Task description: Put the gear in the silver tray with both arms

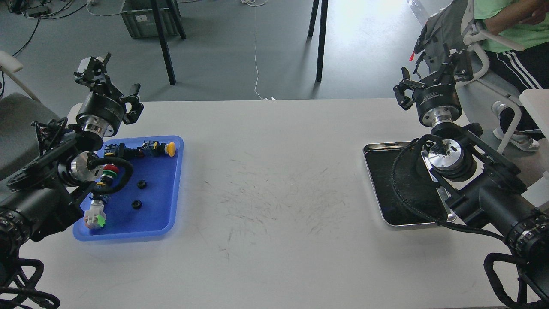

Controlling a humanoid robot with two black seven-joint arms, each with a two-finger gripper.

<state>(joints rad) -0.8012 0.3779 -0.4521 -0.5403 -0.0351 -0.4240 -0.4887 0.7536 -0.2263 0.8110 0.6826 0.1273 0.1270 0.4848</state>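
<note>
The left gripper (112, 82) hangs open and empty above the far corner of the blue tray (167, 214). Two small black gears (140, 184) lie below and nearer the robot. The right gripper (431, 74), open too, hovers past the silver tray (373, 171). The left arm is far nearer the gears.

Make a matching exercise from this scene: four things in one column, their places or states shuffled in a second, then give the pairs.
Things:
1. silver tray
2. blue tray
3. yellow-capped button
4. left gripper

Places or states:
A. open, raised above the table's far left edge
B. far corner of the blue tray
C. table's right side, nothing seen on its visible floor
D. table's left side, holding small parts

Pairs: 1-C, 2-D, 3-B, 4-A
</note>
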